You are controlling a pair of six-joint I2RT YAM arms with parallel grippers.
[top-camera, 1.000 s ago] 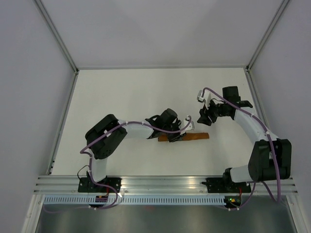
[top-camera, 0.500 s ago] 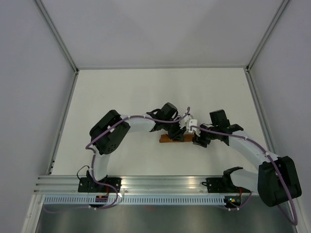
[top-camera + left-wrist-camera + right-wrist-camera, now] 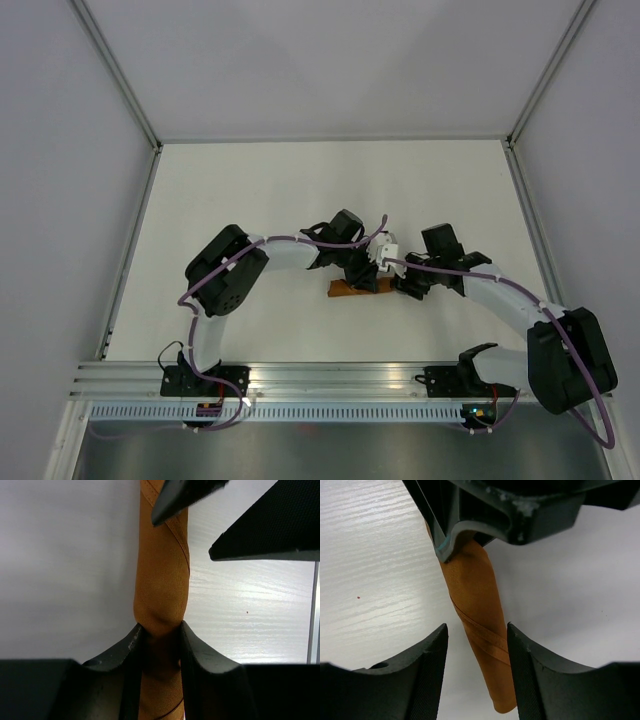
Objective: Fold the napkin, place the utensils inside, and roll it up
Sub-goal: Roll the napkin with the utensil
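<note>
The napkin (image 3: 161, 580) is a tight rust-orange roll lying on the white table (image 3: 250, 200); a short bare stretch of the napkin (image 3: 343, 289) shows in the top view. My left gripper (image 3: 159, 630) is shut on the roll, both fingers pressing its sides. My right gripper (image 3: 477, 635) stands open astride the roll's other end (image 3: 502, 702), with a gap on its left side and its right finger close to the cloth. In the top view the left gripper (image 3: 365, 275) and the right gripper (image 3: 405, 285) nearly meet over the roll. The utensils are hidden.
The right gripper's dark fingers (image 3: 270, 530) fill the top of the left wrist view, and the left gripper's body (image 3: 510, 510) hangs just above the roll in the right wrist view. Grey walls (image 3: 80, 150) enclose the table; an aluminium rail (image 3: 330, 375) runs along the near edge.
My right arm has swung from the back right down and leftward to the roll's right end, its fingers now straddling it. My left gripper stays shut on the roll, shifted slightly.
</note>
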